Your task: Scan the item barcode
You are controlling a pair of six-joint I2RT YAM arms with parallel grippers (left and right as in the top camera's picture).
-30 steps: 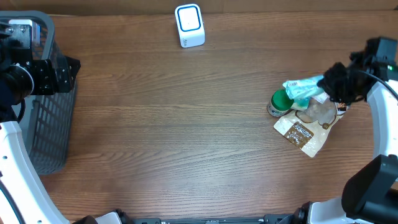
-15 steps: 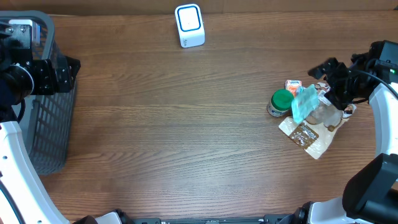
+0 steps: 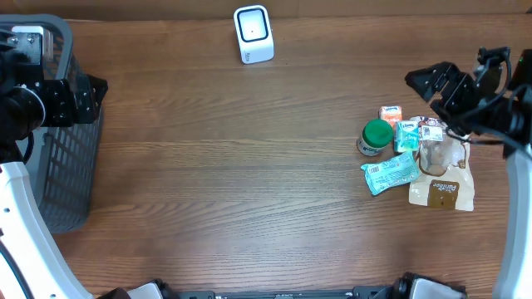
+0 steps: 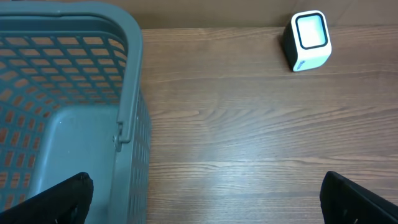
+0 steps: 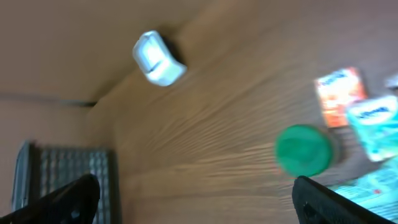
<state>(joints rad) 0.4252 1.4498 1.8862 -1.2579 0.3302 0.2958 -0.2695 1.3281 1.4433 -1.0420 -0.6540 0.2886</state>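
Room for moving lies across the middle of the counter point(image 3: 233, 183), a broad stretch of wood grain between the grey basket point(image 3: 65, 178) at the left edge and a cluster of items on the right. The white scanner point(image 3: 253, 33) stands at the far edge, about mid-width, well apart from both.

The items sit close together. There is a green-lidded jar point(image 3: 376, 135), with an orange packet point(image 3: 391, 112) just behind it and a small teal packet point(image 3: 407, 135) beside it. A teal pouch point(image 3: 389, 174) lies flat in front, and a brown bag point(image 3: 442, 189) is nearest the right edge.

The right gripper point(image 3: 431, 85) hangs above the far side of the cluster, its fingers spread wide with nothing between them. Its arm covers part of the bag's clear top, and a small labelled packet there is hard to make out. The right wrist view is blurred.

The left gripper point(image 4: 208, 202) is over the basket's rim, also spread wide and empty. Only its fingertips show in the wrist view, and the basket's left side runs out of frame.
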